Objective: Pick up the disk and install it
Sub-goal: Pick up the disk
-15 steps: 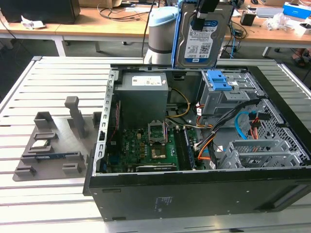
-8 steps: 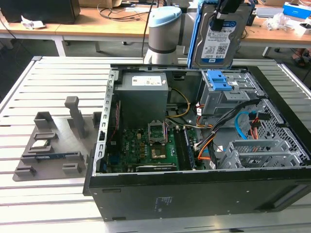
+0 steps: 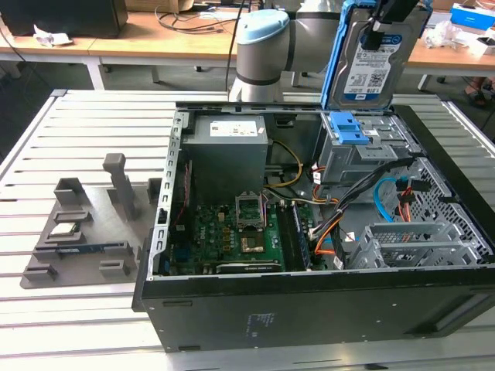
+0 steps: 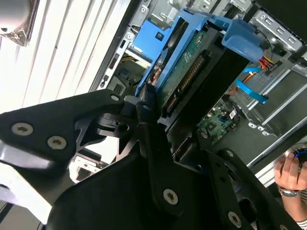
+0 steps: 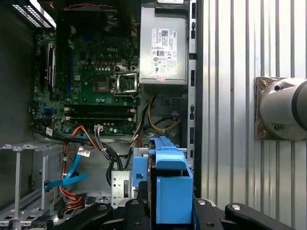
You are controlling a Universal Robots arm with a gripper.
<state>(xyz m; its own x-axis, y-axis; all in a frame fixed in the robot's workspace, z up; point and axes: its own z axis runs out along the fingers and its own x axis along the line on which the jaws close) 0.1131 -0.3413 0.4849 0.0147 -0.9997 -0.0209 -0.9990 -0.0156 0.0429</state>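
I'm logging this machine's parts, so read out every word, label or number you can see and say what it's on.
No text can be quoted reliably.
Printed label on the disk, held in the gripper: too small to read.
White label on the power supply: too small to read.
Small markings on the computer case's black panel: too small to read.

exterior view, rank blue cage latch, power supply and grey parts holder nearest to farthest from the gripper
From the gripper, holding the disk:
1. blue cage latch, just below.
2. power supply, toward the exterior view's left.
3. grey parts holder, farthest that way, outside the case.
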